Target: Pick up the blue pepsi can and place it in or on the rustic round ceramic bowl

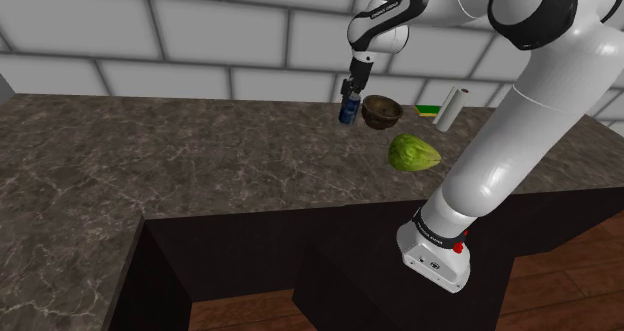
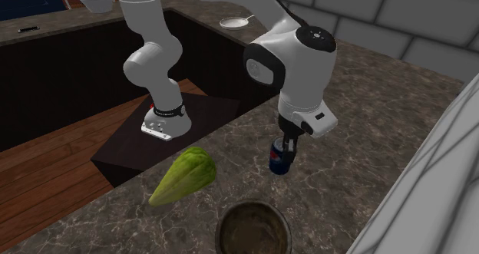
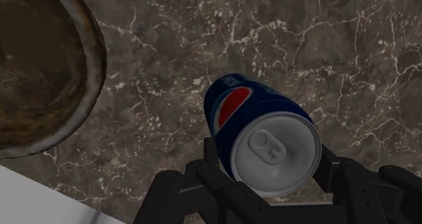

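The tool (image 3: 274, 167) is gripping the blue Pepsi can (image 3: 251, 118), with one black finger pressing on each side of the body just under the silver lid, so the can is being held near its upper end and is hanging a little tilted below the hand. In the shoulder view the can is sitting just beside the brown round bowl (image 1: 382, 111), on that view's left of it and close over the bench (image 1: 150, 169). I cannot tell if its bottom is touching the stone. I am judging the can as light and stiff, but its wall is looking smooth and is probably slippery, and it may be denting under a hard squeeze. A hold around the middle of the body would be giving less swing than this one near the top. The bowl is looking empty and open, so nothing is blocking the way into it, and only its rim is asking for some height. A green lettuce (image 1: 414, 153) is lying near the bowl on the stand's side, and a white cylinder (image 1: 452, 107) is sitting farther to the shoulder view's right, both apart from the short path.
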You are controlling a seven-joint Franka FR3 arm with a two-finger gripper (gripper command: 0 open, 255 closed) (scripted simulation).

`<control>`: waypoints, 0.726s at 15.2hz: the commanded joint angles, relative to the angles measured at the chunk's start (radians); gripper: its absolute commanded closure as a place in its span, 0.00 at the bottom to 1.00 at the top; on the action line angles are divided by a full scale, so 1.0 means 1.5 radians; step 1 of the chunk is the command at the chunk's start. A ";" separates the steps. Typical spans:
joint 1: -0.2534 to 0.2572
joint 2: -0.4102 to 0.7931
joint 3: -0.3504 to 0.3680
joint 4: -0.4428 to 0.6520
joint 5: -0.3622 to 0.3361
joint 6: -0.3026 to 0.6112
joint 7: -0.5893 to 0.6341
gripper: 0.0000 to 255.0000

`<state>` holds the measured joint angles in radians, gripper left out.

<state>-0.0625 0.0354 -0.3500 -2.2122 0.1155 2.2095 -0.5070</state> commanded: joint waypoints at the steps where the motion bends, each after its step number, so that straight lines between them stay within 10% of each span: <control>1: 0.000 -0.010 0.000 0.009 -0.006 -0.018 0.005 1.00; 11: 0.001 -0.052 0.001 0.056 -0.027 -0.104 0.025 1.00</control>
<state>-0.0612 -0.0380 -0.3491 -2.1389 0.0769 2.0694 -0.4717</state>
